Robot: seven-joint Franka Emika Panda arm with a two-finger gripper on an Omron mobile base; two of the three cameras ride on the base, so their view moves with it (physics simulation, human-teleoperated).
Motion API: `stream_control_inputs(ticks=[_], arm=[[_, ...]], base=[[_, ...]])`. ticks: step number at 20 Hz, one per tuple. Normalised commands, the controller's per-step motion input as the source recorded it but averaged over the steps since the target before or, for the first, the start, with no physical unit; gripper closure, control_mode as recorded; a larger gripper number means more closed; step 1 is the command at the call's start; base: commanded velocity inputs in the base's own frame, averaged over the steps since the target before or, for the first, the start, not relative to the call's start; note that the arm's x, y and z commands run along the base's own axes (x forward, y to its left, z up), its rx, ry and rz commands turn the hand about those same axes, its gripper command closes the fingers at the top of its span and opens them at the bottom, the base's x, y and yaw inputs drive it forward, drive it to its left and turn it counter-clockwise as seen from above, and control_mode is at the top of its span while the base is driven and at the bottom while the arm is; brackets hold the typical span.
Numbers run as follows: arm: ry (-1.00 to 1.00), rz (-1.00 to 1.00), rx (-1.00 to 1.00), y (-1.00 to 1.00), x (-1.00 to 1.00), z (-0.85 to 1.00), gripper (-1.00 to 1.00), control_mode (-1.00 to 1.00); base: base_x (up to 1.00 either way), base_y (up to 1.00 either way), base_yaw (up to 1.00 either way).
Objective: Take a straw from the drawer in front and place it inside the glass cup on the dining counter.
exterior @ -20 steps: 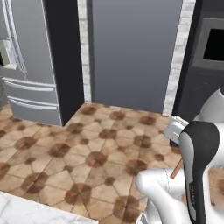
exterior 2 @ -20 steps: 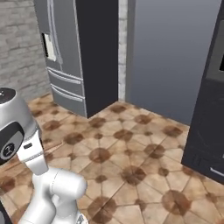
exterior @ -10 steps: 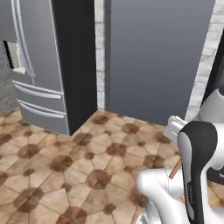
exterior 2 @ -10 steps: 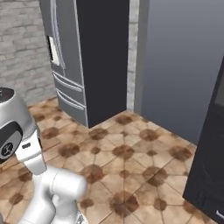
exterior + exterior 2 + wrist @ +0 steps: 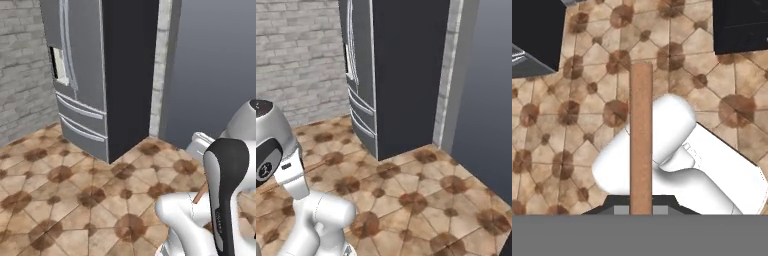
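Gripper [image 5: 641, 210] clamping straw [image 5: 641, 140], brown tiled floor [image 5: 587, 100], steel fridge [image 5: 80, 75]

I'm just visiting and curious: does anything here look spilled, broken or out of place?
Nothing stands out. The straw sits straight in the shut fingers, pointing away from the hand. The tiled floor shows no spills, and the fridge stands closed and undamaged.

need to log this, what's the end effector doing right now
End effector: shut on the straw, which sticks straight out from it over the tiled floor.
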Motion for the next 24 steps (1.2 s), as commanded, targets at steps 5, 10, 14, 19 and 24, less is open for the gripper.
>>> stream_control_inputs(ticks=[5, 10, 14, 19, 24], arm=[[0.0, 0.0, 0.0, 0.0, 0.0, 0.0, 1.0, 1.0], [0.0, 0.0, 0.0, 0.0, 0.0, 0.0, 1.0, 1.0], [0.0, 0.0, 0.0, 0.0, 0.0, 0.0, 1.0, 1.0], [0.0, 0.0, 0.0, 0.0, 0.0, 0.0, 1.0, 1.0], [0.0, 0.0, 0.0, 0.0, 0.0, 0.0, 1.0, 1.0]], base=[[0.77, -0.02, 0.51], [0.58, 0.0, 0.54], [0.51, 0.0, 0.55], [0.7, 0.0, 0.49], [0.92, -0.03, 0.38]])
